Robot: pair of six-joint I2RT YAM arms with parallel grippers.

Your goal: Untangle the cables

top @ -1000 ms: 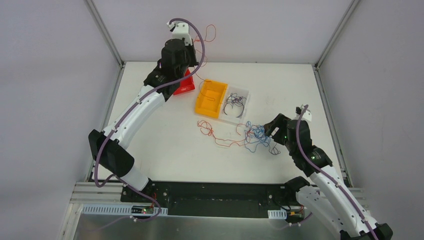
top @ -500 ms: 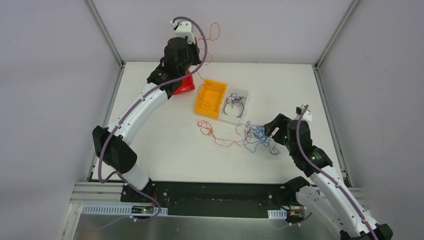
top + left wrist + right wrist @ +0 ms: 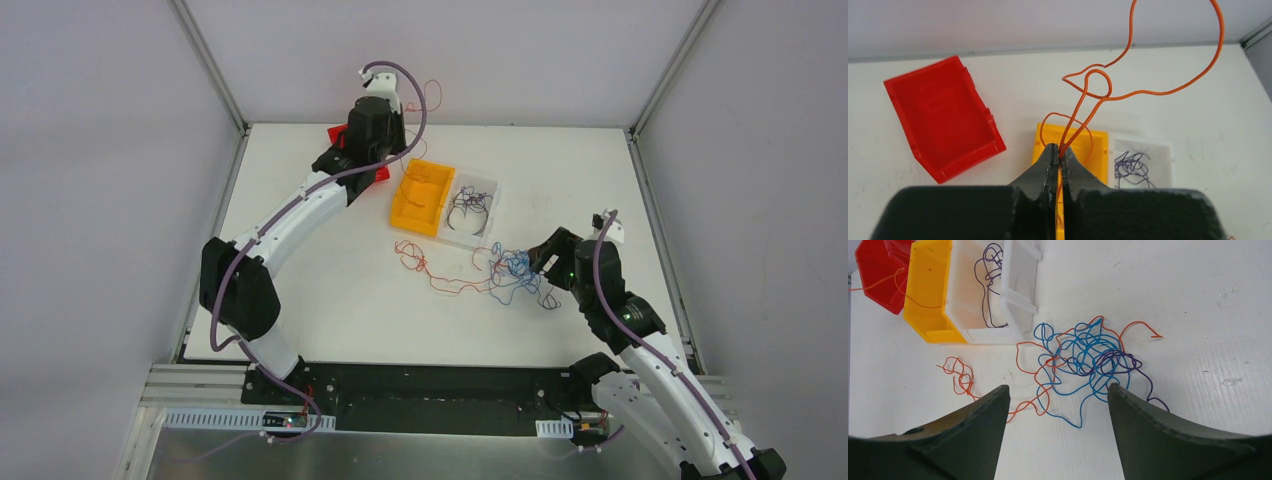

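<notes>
Red bin sits at far-left of table, open side up, skewed, just beside yellow bin; can't tell if they touch. L arm reaches to the far edge, raised above the bins. L gripper has fingers pinched tight on orange cable: the cable loops up and right from the tips, and a short run drops between the fingers over the yellow bin. Right of yellow bin, touching it, is clear bin with a purple cable coiled inside. Nearer the arms, red cable lies loose on table, curled at its left end, running right into the tangle. Tangle = blue, purple and orange-red strands knotted together, flat on table, near the clear bin's near corner but apart from it. R gripper hovers low by the tangle's right side, fingers spread wide, holding nothing, tips to either side of the tangle in wrist view.
</notes>
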